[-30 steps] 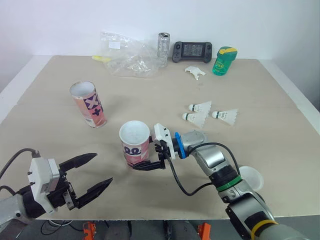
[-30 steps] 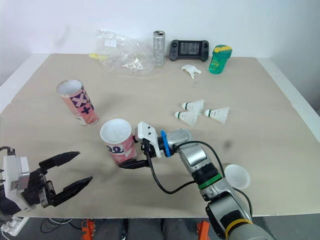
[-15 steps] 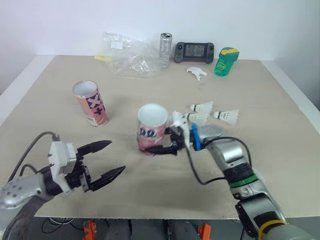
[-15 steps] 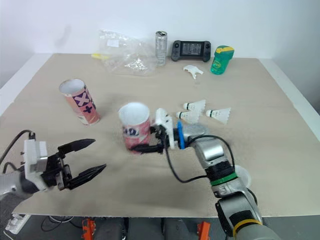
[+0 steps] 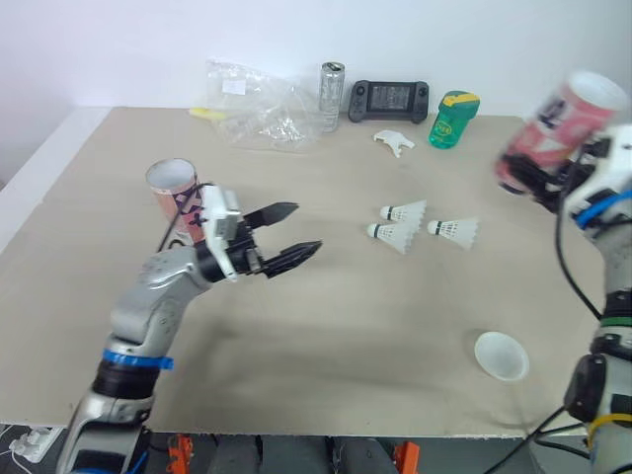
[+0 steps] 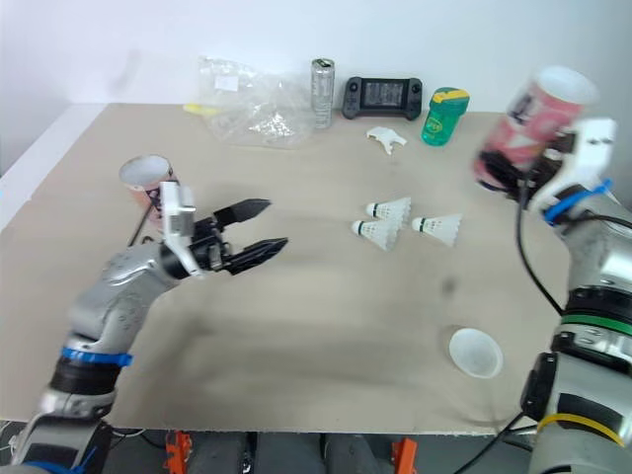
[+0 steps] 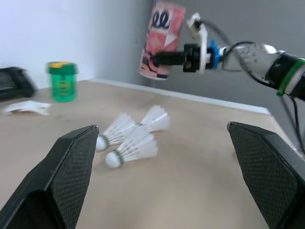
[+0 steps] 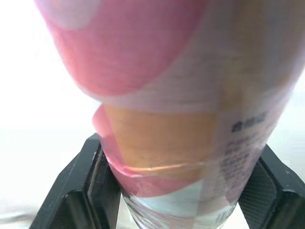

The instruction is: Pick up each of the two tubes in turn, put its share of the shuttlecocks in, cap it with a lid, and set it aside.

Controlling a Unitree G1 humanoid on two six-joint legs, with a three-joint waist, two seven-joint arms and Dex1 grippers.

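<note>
My right gripper (image 5: 533, 181) is shut on a pink tube (image 5: 558, 126), holding it tilted in the air above the table's right edge, its white-capped end up. A second pink tube (image 5: 170, 184) stands on the left of the table, partly hidden behind my left arm. My left gripper (image 5: 301, 229) hovers open and empty over the middle left, pointing at three white shuttlecocks (image 5: 403, 212) (image 5: 392, 235) (image 5: 454, 229) lying together right of centre. A white lid (image 5: 501, 355) lies near the front right edge. The left wrist view shows the shuttlecocks (image 7: 131, 143) and the raised tube (image 7: 162, 40).
Along the far edge are a crumpled clear plastic bag (image 5: 252, 109), a silver can (image 5: 331, 84), a black game controller (image 5: 392, 99), a green bottle (image 5: 449, 118) and a small white scrap (image 5: 393, 142).
My right gripper has carried the pink tube from the front middle of the table up to the far right. My left gripper has risen and reached towards the centre, still open.
</note>
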